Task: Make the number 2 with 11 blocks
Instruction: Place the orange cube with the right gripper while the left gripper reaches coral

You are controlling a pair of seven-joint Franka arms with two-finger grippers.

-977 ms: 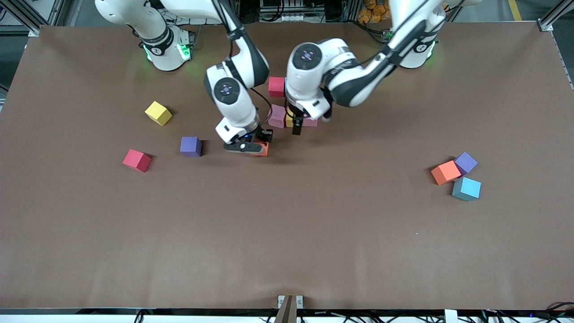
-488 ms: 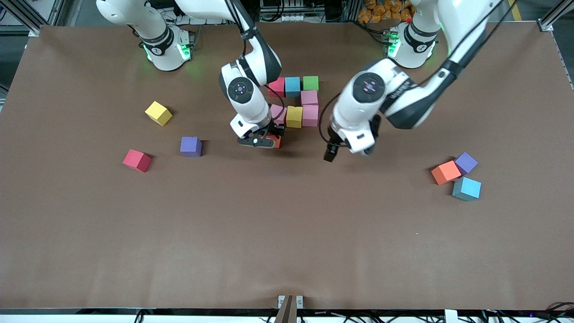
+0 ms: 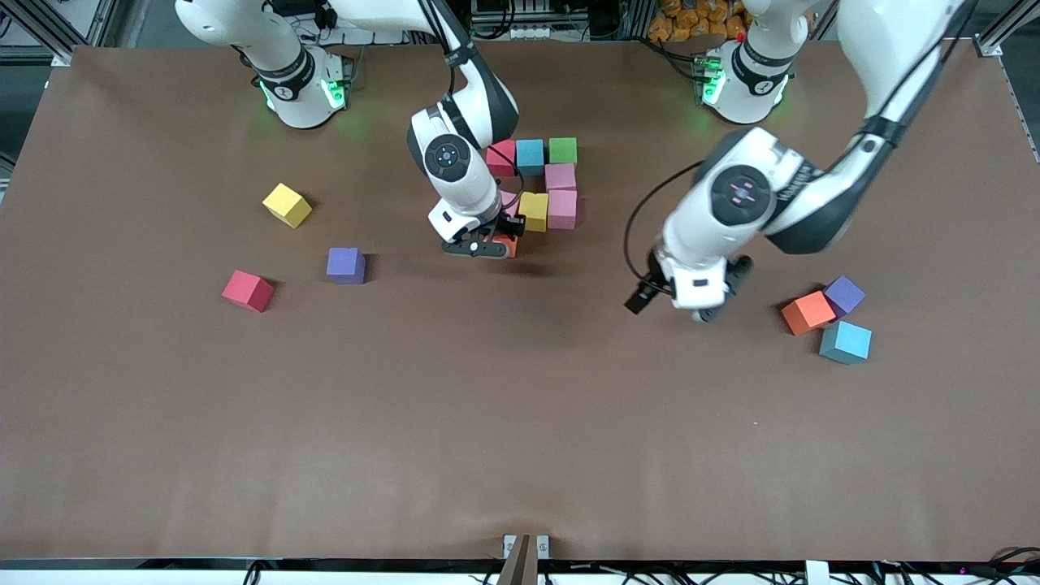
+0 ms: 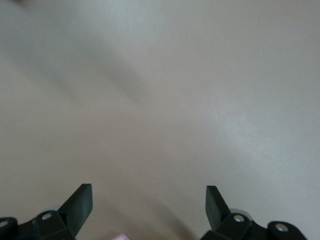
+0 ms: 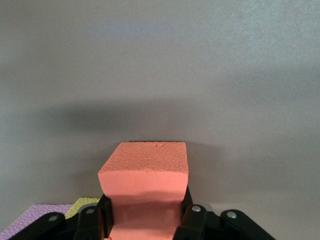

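Observation:
A partial figure of cubes lies near the robots: red (image 3: pixel 501 157), light blue (image 3: pixel 530 154) and green (image 3: pixel 562 150) in one row, a pink cube (image 3: pixel 561 176) under the green one, then pink (image 3: pixel 562 209), yellow (image 3: pixel 534 211) and a half-hidden pink cube (image 3: pixel 509 200). My right gripper (image 3: pixel 490 245) is shut on an orange block (image 3: pixel 509 246), low over the table just beside that half-hidden pink cube. The orange block (image 5: pixel 145 172) fills the right gripper (image 5: pixel 145 220). My left gripper (image 3: pixel 708 309) is open and empty (image 4: pixel 149 200) over bare table.
Loose cubes toward the right arm's end are yellow (image 3: pixel 286 204), purple (image 3: pixel 345 265) and red (image 3: pixel 248 290). Toward the left arm's end, orange (image 3: pixel 808 312), purple (image 3: pixel 845 294) and light blue (image 3: pixel 845 341) cubes touch in a cluster close to the left gripper.
The left arm has swung away from the figure toward the cluster at its end of the table. The right gripper has carried the orange block closer to the figure.

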